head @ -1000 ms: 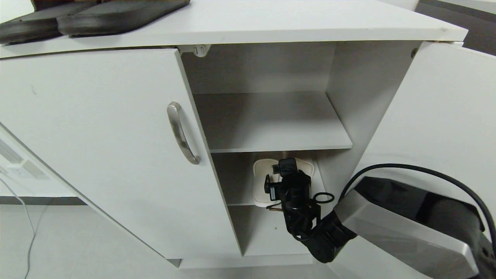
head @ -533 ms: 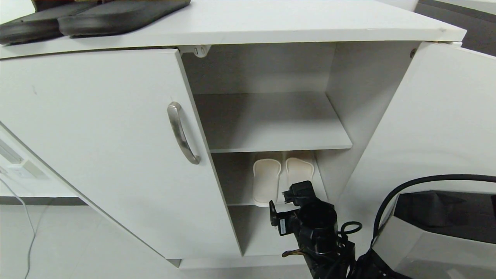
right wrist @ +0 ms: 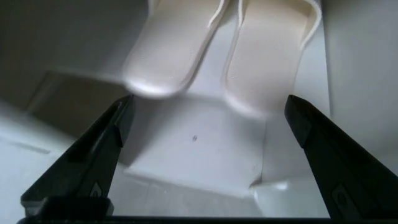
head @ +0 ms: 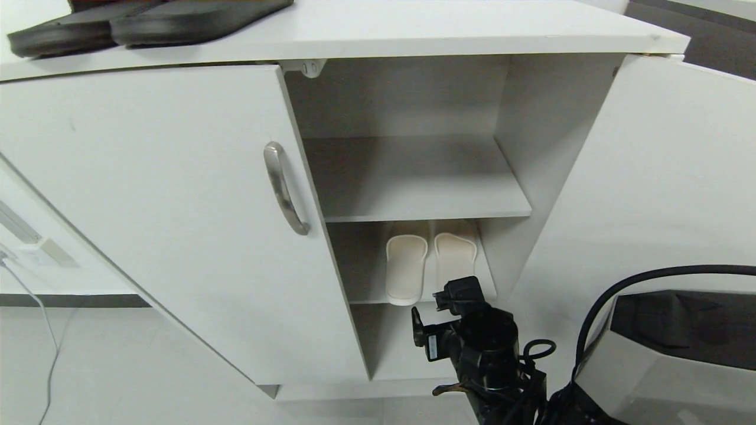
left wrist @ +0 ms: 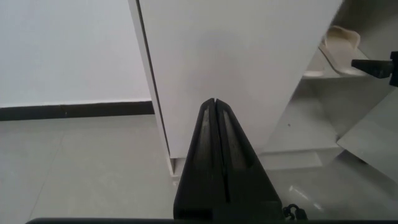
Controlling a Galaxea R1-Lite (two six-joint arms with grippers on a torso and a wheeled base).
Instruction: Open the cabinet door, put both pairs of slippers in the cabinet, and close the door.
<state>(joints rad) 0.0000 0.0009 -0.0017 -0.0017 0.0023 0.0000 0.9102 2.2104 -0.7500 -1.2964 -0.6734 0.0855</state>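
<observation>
A pair of white slippers [head: 428, 262] lies side by side on the cabinet's middle shelf, also seen close up [right wrist: 217, 50] and from the side [left wrist: 341, 43]. A pair of black slippers [head: 147, 23] rests on the cabinet top at the left. My right arm [head: 481, 348] hangs just in front of the open compartment, below the white pair. My right gripper [right wrist: 209, 104] is open and holds nothing, its fingers [right wrist: 93, 162] spread short of the shelf edge. My left gripper [left wrist: 214, 109] is shut and holds nothing, low near the floor, pointing at the closed left door's bottom corner.
The right cabinet door [head: 649, 177] stands swung open beside my right arm. The left door [head: 147, 206] with its metal handle [head: 284, 189] is closed. The upper shelf [head: 413, 183] is bare. A cable [head: 35, 330] trails on the floor at far left.
My right arm has pulled back out of the middle shelf toward me, leaving the white slippers lying there. The head camera has shifted slightly.
</observation>
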